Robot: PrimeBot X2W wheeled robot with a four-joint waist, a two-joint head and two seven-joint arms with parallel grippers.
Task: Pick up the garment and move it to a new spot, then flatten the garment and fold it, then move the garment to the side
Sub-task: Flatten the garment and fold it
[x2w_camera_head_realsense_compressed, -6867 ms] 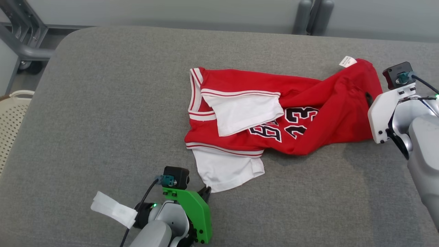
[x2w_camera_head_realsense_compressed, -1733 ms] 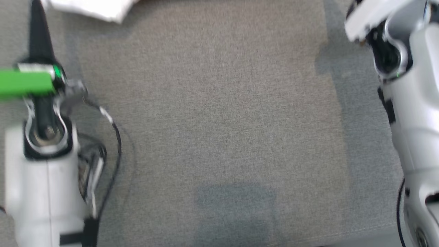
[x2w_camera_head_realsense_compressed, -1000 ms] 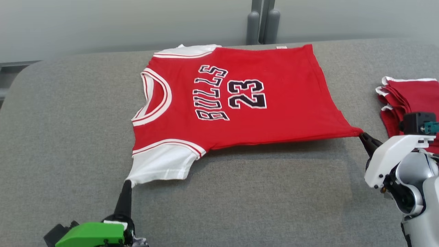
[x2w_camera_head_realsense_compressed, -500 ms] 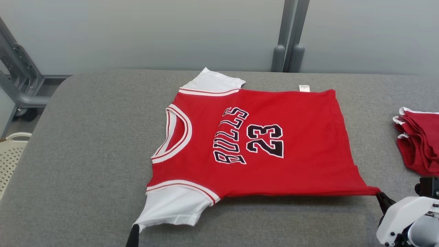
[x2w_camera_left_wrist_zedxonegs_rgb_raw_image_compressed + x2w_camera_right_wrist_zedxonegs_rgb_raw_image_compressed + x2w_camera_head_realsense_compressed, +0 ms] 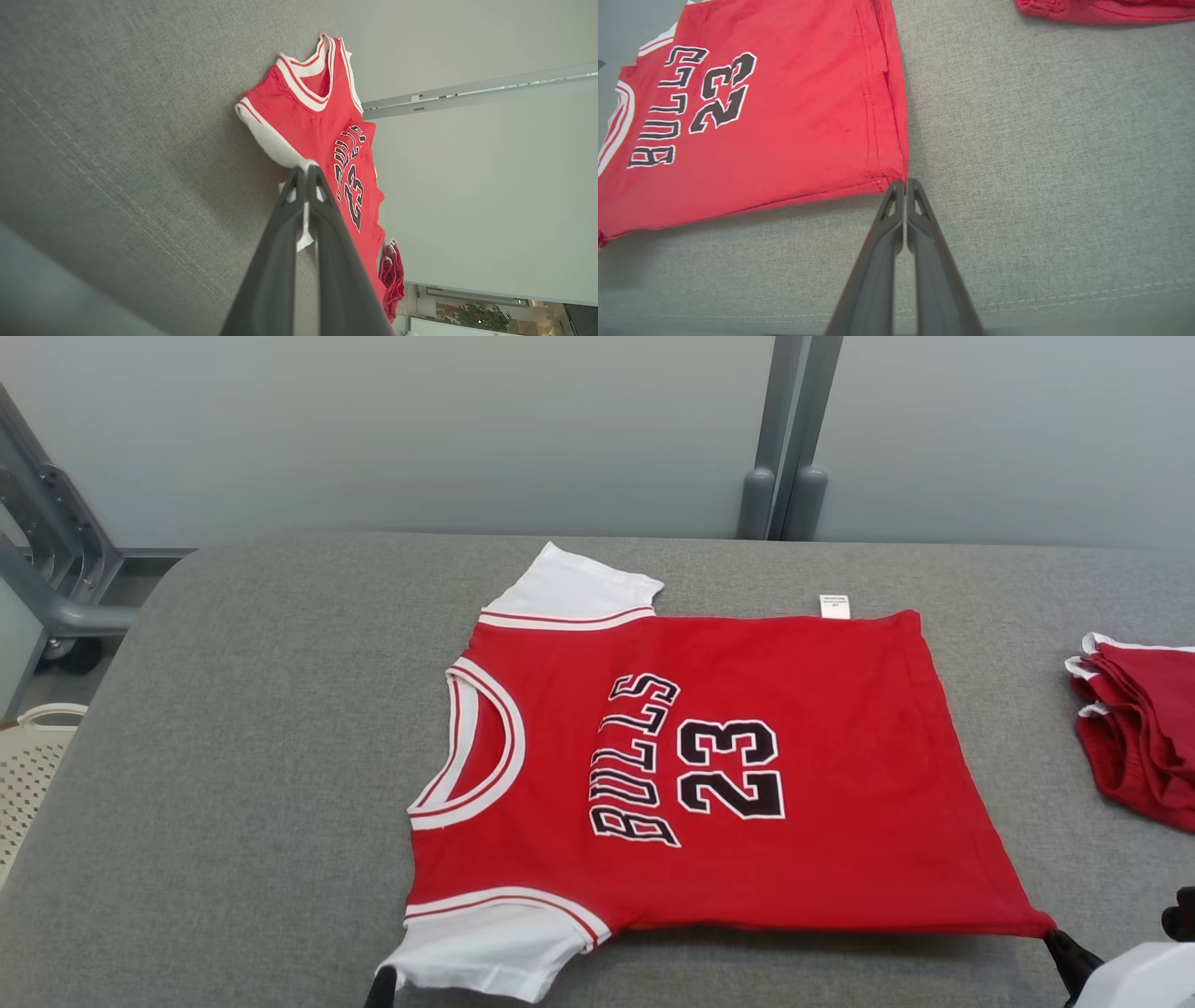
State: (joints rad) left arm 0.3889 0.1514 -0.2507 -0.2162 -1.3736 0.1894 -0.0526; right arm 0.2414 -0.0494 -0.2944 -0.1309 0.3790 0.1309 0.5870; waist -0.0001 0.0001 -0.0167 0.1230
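The garment (image 5: pixel 709 775) is a red jersey with white sleeves and "BULLS 23" on its front, spread face up on the grey table (image 5: pixel 233 803), neck to the left. My left gripper (image 5: pixel 381 985) is shut on the corner of the near white sleeve (image 5: pixel 273 140). My right gripper (image 5: pixel 1064 947) is shut on the near right hem corner (image 5: pixel 889 179). The near edge between them is stretched straight and casts a shadow on the table. In the wrist views each pair of fingers (image 5: pixel 306 170) (image 5: pixel 903 184) is pressed together on the cloth.
A stack of folded red garments (image 5: pixel 1134 728) lies at the table's right edge, also in the right wrist view (image 5: pixel 1106 9). A white basket (image 5: pixel 28 756) and a metal frame (image 5: pixel 47 551) stand off the left side. A grey post (image 5: pixel 784 476) rises behind the table.
The garment, crumpled several seconds ago, now lies spread flat with both grippers holding its near corners. The head camera has tilted, so the picture shifted; my left gripper is still shut, and my right one has closed.
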